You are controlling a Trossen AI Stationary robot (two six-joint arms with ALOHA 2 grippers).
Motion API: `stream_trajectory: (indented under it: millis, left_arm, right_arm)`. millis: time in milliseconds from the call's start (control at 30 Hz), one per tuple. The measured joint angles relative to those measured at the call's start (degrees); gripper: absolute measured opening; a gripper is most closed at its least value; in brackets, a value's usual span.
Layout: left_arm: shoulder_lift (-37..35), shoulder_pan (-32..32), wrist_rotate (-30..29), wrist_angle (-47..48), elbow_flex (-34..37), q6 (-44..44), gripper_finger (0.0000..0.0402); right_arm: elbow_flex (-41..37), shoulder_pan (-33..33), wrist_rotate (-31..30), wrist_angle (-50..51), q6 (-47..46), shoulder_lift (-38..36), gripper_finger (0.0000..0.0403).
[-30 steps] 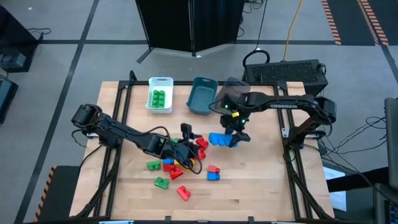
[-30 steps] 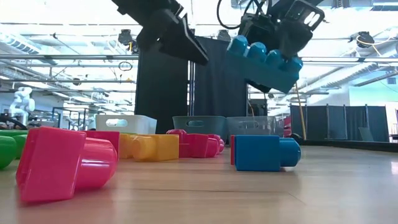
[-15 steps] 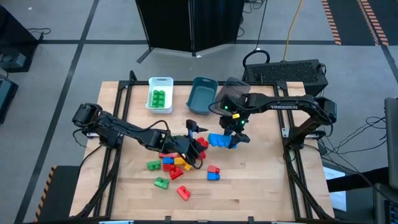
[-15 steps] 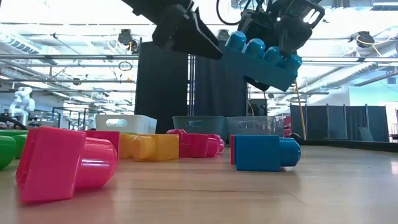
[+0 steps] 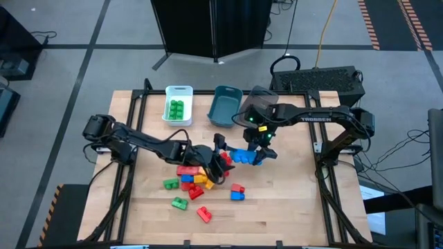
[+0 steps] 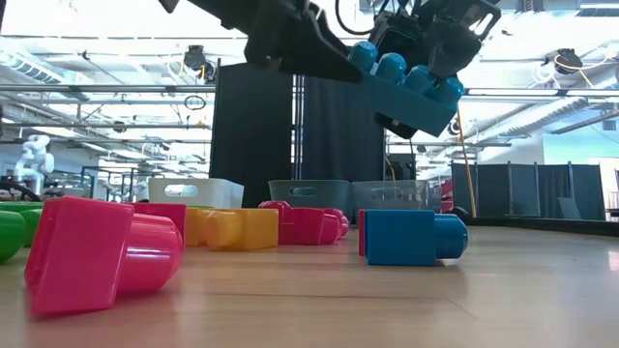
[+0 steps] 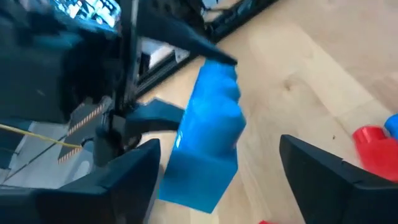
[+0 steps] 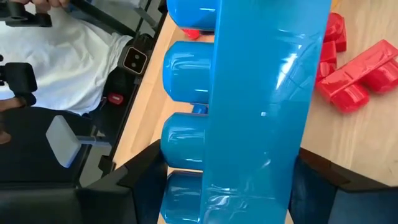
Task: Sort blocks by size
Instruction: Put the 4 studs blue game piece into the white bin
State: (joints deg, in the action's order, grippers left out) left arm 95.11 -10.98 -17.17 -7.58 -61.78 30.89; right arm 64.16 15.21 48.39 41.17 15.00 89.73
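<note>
A long blue brick point(image 5: 242, 156) with a row of studs hangs above the table's middle in my right gripper point(image 5: 257, 149), which is shut on it. It also shows in the low view point(image 6: 411, 89). My left gripper point(image 5: 223, 146) is open at the brick's left end. In the left wrist view its fingers point(image 7: 134, 171) stand on either side of the brick point(image 7: 208, 140), with gaps showing. Loose red, yellow, green and blue bricks point(image 5: 194, 178) lie on the table below the left arm. My right gripper pinches the blue brick between its two fingers, one on the studded top point(image 8: 186, 134) and one on the underside point(image 8: 314, 124), toward the brick's right end. The fingers come from above and lie across the brick. The brick is lifted clear of the table and tilted, left end higher.
A white bin point(image 5: 178, 105) with green bricks and a teal bin point(image 5: 225, 107) stand at the table's far edge; a grey bin point(image 6: 392, 193) shows beside them in the low view. A red-and-blue pair point(image 5: 237, 191), a red brick point(image 5: 203, 214) and a green brick point(image 5: 179, 203) lie nearer.
My left gripper, open, has gone toward the table's right edge, up to the left end of the blue brick. My right gripper has kept its hold, and the brick has tilted a little more.
</note>
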Motion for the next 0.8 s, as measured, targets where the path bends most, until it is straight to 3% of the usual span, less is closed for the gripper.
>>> stream_trajectory:
  millis: [400, 800]
  left_arm:
    - [0.62, 2.45, 3.50, -1.57, -0.02, -0.12, 0.0252]
    - [0.62, 3.40, 2.78, -0.67, -0.02, 0.05, 0.0141]
  right_arm:
    - [-0.04, -0.01, -0.01, -0.36, 0.00, 0.00, 0.0242]
    - [-0.04, 0.04, -0.10, -1.38, -2.56, 0.00, 0.0251]
